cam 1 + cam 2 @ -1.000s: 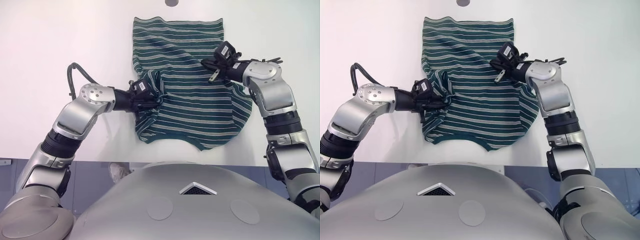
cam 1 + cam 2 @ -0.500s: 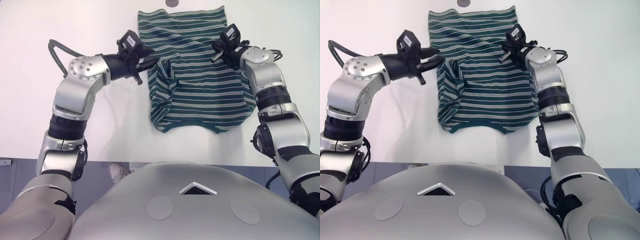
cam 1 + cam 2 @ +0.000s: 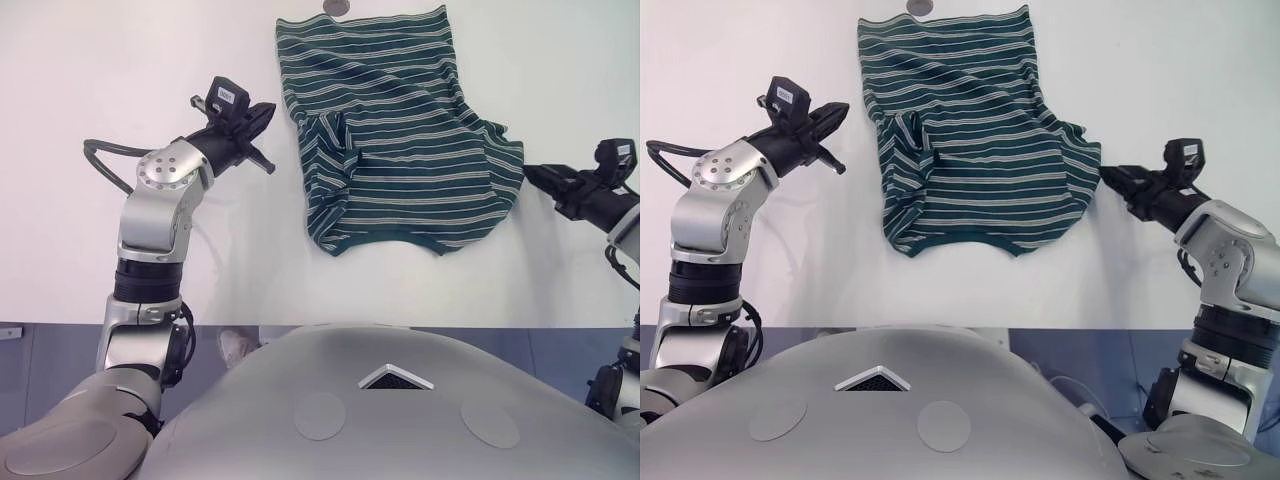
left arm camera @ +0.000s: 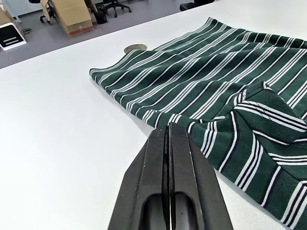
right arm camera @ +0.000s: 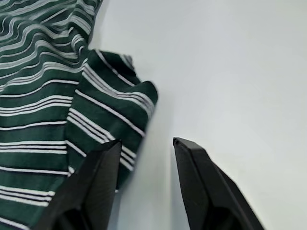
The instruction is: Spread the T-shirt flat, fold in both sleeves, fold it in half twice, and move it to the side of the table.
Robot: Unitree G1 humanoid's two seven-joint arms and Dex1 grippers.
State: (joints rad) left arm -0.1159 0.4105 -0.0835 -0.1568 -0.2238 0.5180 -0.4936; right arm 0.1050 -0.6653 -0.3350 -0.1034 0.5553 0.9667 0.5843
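Note:
The green T-shirt [image 3: 400, 130] with white stripes lies rumpled on the white table [image 3: 120, 250], its left side bunched into a fold [image 3: 335, 135]. My left gripper [image 3: 268, 108] hovers just left of the shirt, shut and holding nothing; in the left wrist view its fingertips [image 4: 168, 127] sit pressed together over bare table beside the cloth [image 4: 216, 91]. My right gripper [image 3: 528, 171] is at the shirt's right edge, open, with the sleeve corner [image 5: 120, 103] just ahead of its fingers [image 5: 108, 153].
A small round disc [image 3: 336, 5] sits on the table at the shirt's far edge. Beyond the table, the left wrist view shows a cardboard box [image 4: 72, 17] and office chairs. Bare table surface lies on both sides of the shirt.
Both grippers have come off the shirt and moved outward, left arm to the left, right arm to the right. The shirt's right side now lies spread further right.

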